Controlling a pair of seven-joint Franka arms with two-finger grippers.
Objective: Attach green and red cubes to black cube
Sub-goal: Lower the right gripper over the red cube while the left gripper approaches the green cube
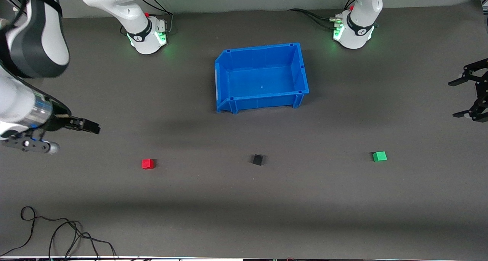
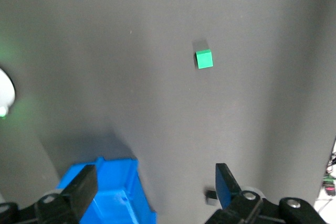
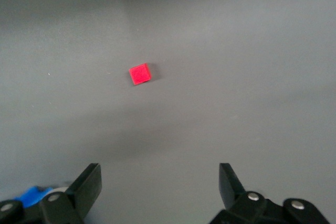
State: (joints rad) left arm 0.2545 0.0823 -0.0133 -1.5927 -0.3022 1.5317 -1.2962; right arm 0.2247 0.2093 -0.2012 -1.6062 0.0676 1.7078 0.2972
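matte grey table (image 1: 244, 200) | cubes apart: red cube (image 1: 147, 164), black cube (image 1: 258, 160), green cube (image 1: 379, 156)

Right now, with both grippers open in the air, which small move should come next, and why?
Probably lower the right gripper over the red cube to grasp it. All three cubes lie apart in a row, the black cube between red and the green cube, and nothing is held. The left gripper could likewise descend on green. The blue bin plays no part yet.
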